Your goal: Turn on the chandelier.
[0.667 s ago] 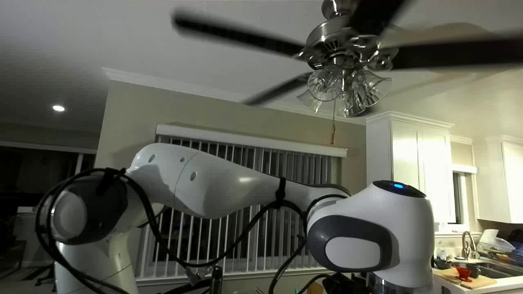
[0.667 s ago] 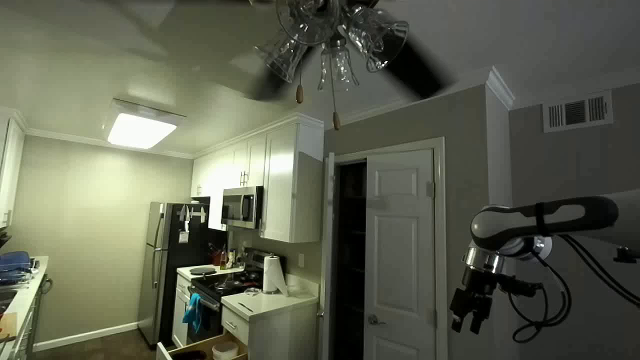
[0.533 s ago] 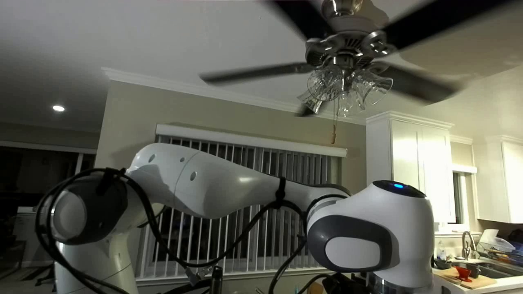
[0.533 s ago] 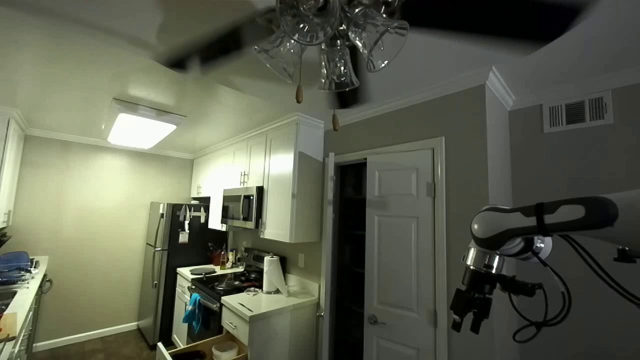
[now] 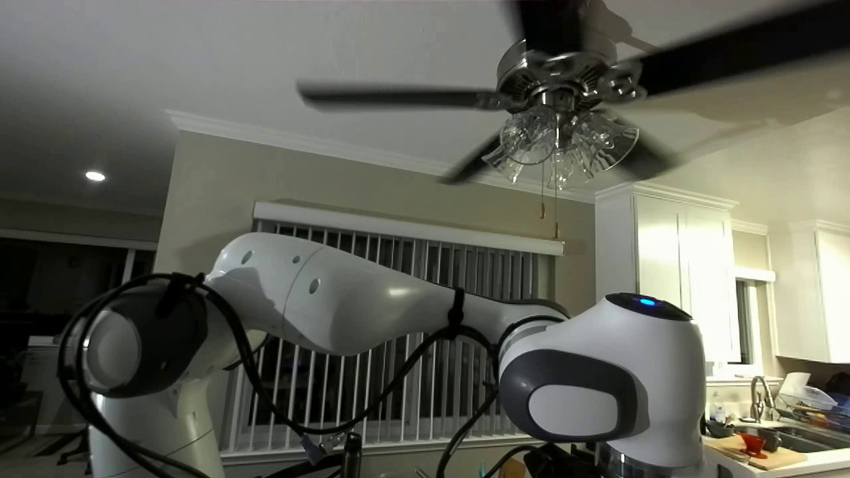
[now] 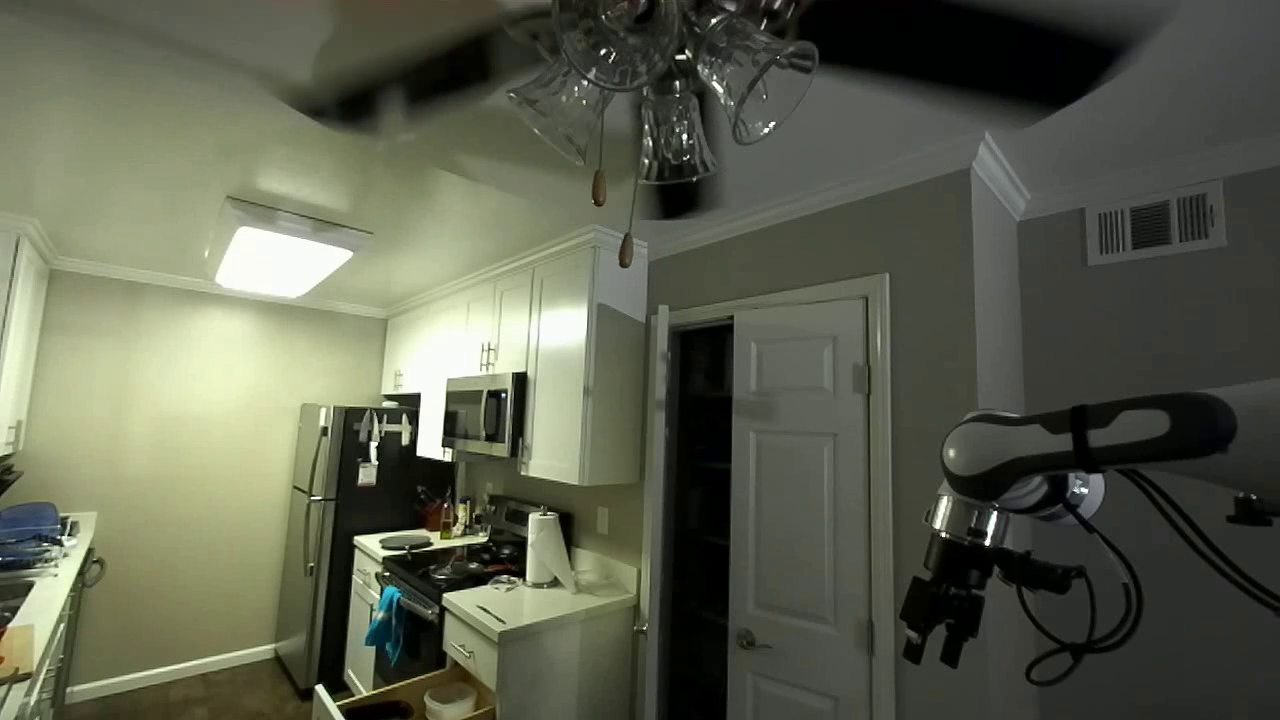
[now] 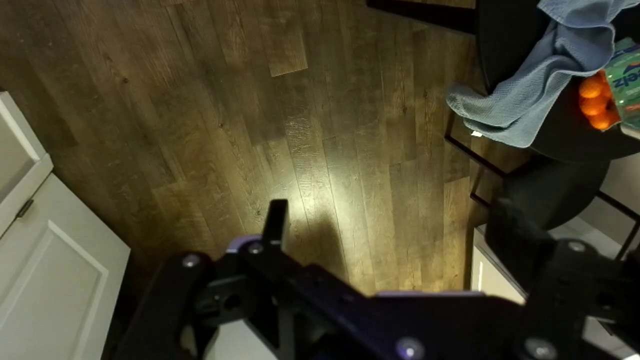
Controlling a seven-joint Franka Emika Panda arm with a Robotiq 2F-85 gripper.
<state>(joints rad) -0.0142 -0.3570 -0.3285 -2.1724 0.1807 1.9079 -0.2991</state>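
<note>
Chandelier point(image 5: 561, 123) hangs overhead in both exterior views, glass shades point(image 6: 674, 130) unlit. Gripper point(image 6: 932, 650) lower, well apart, jaws spread. Refrigerator point(image 6: 345, 535) only in exterior view. Only wrist view shows blue cloth point(image 7: 545, 80), orange fruit point(image 7: 595, 102), green bag point(image 7: 631, 95); bag's cut-off lettering point(image 7: 626, 77) ends "elz".

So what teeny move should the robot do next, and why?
I'd guess: raise the open jaws slightly toward the pull chains, clear of the blades. The jaws point down, lower than the chains; the chandelier looks unlit; its blades are blurred, probably spinning.
</note>
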